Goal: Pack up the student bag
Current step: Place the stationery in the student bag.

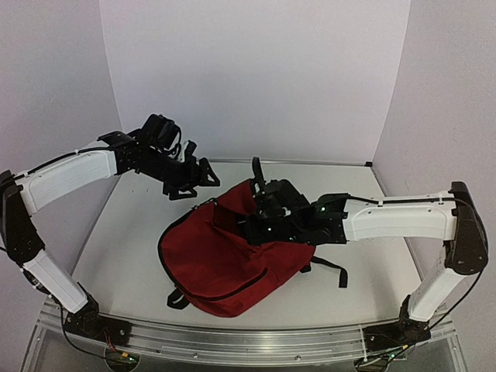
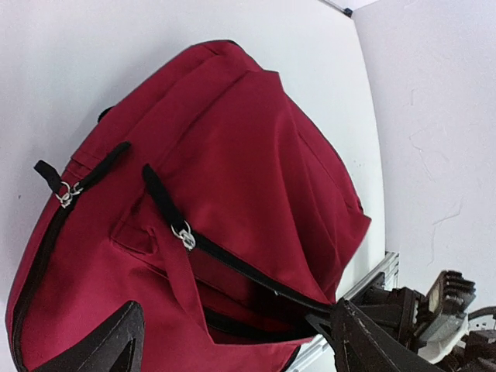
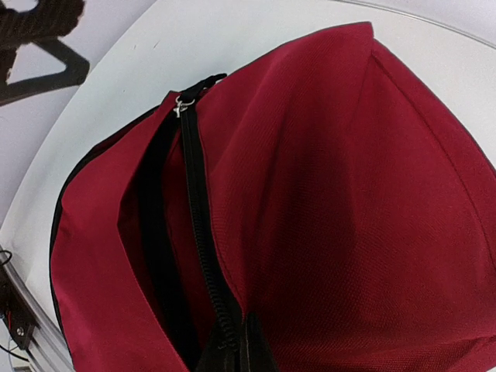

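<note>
Though unclear overhead, right pincer (image 3: 239, 349) up close tight on student bag (image 3: 349, 194); left pincer (image 2: 236, 329) wide.

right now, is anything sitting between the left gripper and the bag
Nothing lies there. In the top external view only bare white table shows between the left gripper and the student bag.

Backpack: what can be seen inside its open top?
The backpack gapes along its zipper; only red fabric and dark shadow show in the gap. No packed item is visible, but the deeper interior is hidden by the bag's own folds.
</note>
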You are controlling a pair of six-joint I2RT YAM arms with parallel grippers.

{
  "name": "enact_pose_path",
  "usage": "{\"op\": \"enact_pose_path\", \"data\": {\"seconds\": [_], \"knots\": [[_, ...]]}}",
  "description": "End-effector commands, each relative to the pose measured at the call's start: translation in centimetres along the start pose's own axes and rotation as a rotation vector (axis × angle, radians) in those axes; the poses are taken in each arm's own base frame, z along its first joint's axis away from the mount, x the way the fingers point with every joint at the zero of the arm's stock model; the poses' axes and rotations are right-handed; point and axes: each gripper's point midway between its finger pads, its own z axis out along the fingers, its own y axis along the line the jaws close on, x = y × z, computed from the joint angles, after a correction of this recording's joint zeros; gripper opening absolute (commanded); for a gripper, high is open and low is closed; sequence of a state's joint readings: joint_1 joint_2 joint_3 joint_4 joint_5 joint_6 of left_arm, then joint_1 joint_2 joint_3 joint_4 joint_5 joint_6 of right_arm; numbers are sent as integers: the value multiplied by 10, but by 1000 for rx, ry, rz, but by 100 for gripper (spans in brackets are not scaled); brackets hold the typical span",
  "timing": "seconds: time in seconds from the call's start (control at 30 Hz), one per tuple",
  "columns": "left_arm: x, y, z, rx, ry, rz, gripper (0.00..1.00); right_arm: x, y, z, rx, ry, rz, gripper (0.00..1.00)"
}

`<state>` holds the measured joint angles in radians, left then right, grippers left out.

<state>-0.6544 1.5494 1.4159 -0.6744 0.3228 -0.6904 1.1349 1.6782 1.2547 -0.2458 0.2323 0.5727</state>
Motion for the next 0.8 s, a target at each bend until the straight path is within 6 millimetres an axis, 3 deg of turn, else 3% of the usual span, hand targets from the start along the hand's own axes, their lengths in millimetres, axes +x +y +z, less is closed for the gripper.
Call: {"op": "enact_pose_path", "data": {"seconds": [0.0,0.07,0.17,0.37,0.47,0.57,0.77], "knots": [[13,27,9,-79,16,-58,84,54,30,-12,-99,134,-2,0],[20,30,20,-55,41,-83,84,64,34,-9,-98,158,-4,2],[22,32,31,-36,50,-97,80,61,45,-15,-122,160,-2,17],[17,42,29,-66,-11,-109,69,12,49,-51,-117,57,48,54],[14,42,18,-63,-62,-116,67,-9,50,-64,-105,10,67,63],[14,51,12,-77,-75,-142,63,-28,54,-67,-83,-28,71,68],[22,58,16,-40,-48,-190,58,-62,58,-43,-53,-60,72,66]]}}
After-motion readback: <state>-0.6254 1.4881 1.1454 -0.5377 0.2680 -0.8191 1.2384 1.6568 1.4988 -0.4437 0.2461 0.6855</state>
